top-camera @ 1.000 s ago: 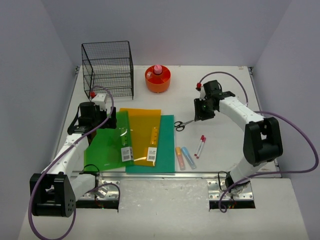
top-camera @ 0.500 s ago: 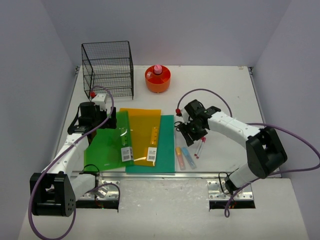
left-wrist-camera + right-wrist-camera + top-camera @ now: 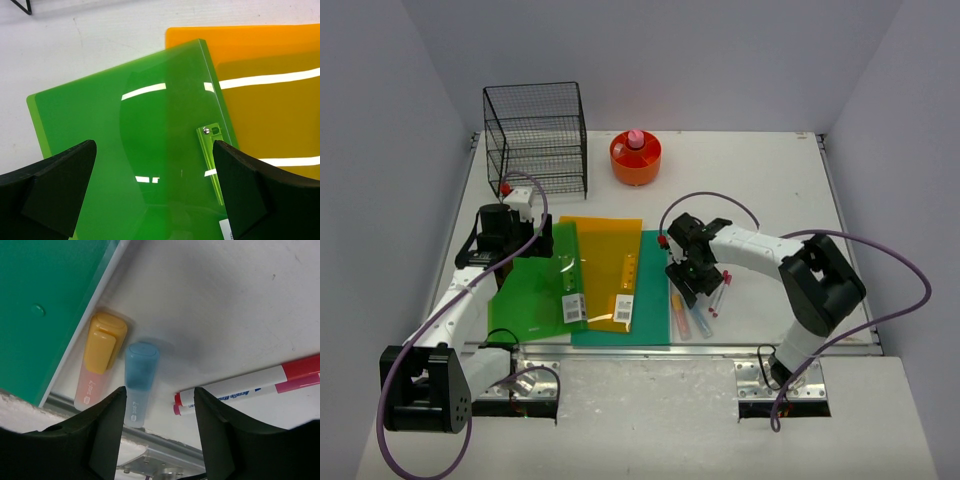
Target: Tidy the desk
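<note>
- The desk lies flat beneath both of your arms, walled in by pale grey panels, with its metal rail along the near edge just ahead of the arm bases.
- Your right gripper hangs over the front middle of the desk, close to the rail. Its jaws stand apart and grip nothing.
- In the right wrist view, the blue-capped highlighter sits in line with the gap between those jaws. The orange-capped highlighter lies just beside it, against the edge of the teal folder. Two red-capped markers lie side by side to the other side.
- Your left gripper is over the left part of the desk, jaws wide apart and empty, above the green folder, which overlaps the orange folder.
- The desk's long axis runs left to right across the top view. The wire rack and the orange round container stand near its far edge.
</note>
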Action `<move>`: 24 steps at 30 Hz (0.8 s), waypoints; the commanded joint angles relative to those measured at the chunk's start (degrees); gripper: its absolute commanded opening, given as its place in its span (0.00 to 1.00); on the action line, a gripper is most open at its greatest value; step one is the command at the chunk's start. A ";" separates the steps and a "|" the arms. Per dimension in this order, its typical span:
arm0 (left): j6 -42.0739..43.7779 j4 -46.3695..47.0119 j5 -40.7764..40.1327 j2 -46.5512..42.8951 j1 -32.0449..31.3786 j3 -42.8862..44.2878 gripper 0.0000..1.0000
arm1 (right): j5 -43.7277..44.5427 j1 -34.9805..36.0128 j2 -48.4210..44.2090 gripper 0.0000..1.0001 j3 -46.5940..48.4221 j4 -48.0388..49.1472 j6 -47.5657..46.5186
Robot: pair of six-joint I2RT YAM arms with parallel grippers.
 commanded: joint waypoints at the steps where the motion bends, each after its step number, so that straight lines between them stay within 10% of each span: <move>1: -0.53 2.25 -0.33 -0.02 0.70 2.51 1.00 | 3.16 0.79 1.87 0.55 3.11 1.39 2.77; 12: -0.44 2.25 -0.59 0.37 0.70 2.59 1.00 | 3.55 2.33 8.74 0.40 5.33 1.08 6.78; 18: -0.62 2.16 -0.85 0.53 0.70 2.59 1.00 | 0.63 2.23 8.50 0.00 7.81 -1.63 6.86; 24: -0.43 1.97 -0.21 0.15 0.70 2.60 1.00 | 1.38 0.70 3.52 0.00 17.79 -5.82 0.65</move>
